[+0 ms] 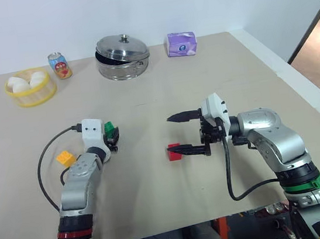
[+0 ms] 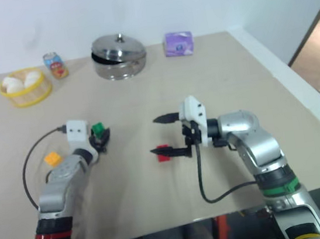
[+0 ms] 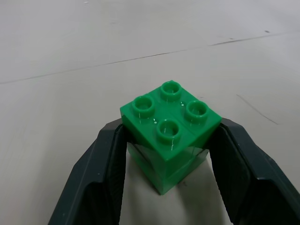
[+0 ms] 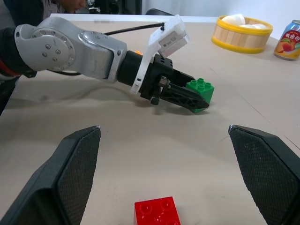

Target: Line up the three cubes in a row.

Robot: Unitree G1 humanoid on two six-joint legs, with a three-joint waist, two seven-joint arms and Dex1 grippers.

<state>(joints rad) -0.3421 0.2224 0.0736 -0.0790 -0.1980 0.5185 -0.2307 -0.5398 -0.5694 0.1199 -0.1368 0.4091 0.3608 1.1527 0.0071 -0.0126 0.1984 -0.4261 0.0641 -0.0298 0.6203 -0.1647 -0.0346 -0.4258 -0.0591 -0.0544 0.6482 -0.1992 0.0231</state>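
I am gripping the green cube [image 3: 169,126] between the two fingers of my left pincer [image 1: 111,135], closed on its sides so I can carry it toward the row. It is sitting on or just above the surface [image 1: 215,88]; I cannot tell which. My right pincer [image 1: 184,134] is standing wide open and holding nothing, with the red cube [image 1: 174,152] on the table well below its fingers. The yellow cube [image 1: 65,158] is lying beside my left forearm, waiting its turn.
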